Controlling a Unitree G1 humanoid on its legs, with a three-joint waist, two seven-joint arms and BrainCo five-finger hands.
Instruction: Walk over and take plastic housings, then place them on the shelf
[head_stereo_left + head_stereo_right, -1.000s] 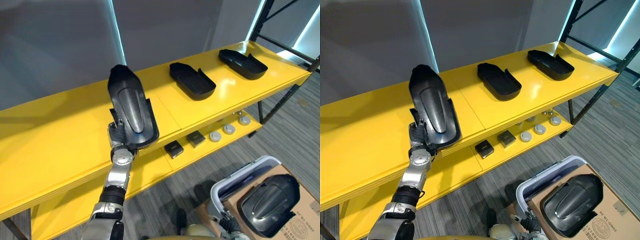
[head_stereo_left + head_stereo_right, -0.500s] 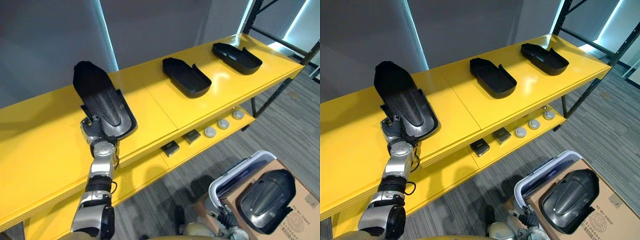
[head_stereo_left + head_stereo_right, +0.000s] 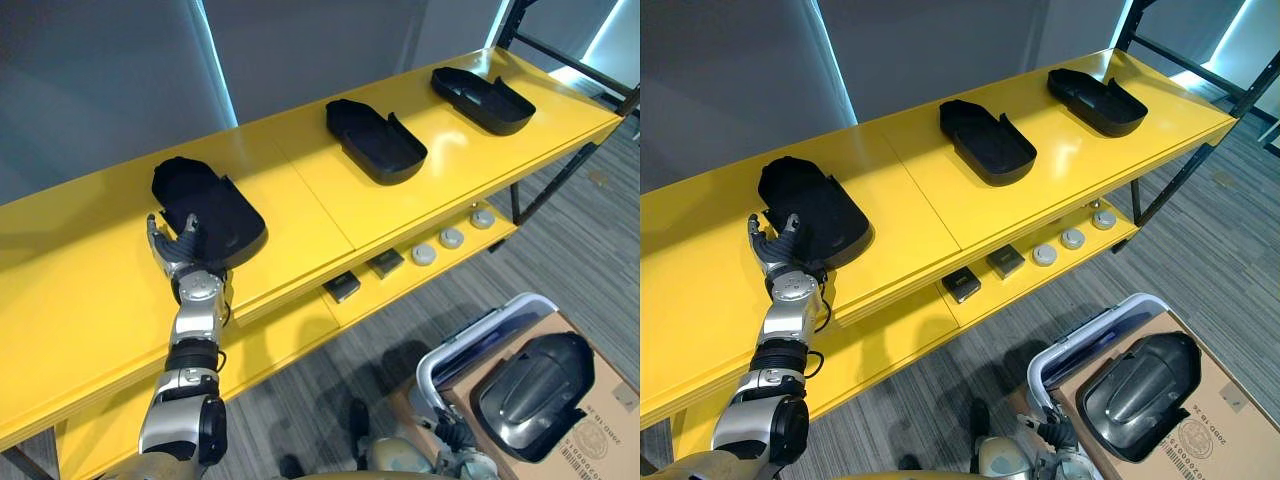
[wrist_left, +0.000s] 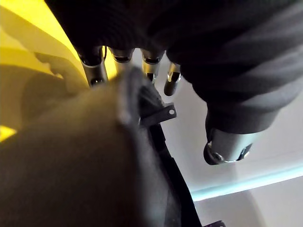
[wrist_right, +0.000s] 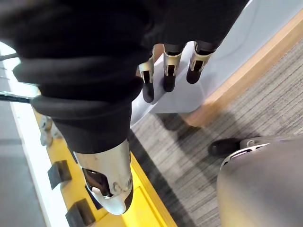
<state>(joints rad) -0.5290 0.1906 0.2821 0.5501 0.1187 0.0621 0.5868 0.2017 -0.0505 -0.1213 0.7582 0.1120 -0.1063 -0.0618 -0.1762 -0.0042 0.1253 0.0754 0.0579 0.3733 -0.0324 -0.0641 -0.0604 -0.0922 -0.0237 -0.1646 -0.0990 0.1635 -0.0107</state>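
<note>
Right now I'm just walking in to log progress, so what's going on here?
A humanoid robot is stocking a yellow shelf with black plastic housings. Its left hand sits with open fingers at the near end of one housing lying on the top board; whether they touch is unclear. Farther right on that board lie a middle housing and a far housing. A fourth housing waits on a cardboard box on the floor. The right hand hangs open, low.

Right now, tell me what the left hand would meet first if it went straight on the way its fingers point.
The black plastic housing lying on the yellow shelf: the left hand, fingers open, points at its near end. Whether they touch is unclear.
</note>
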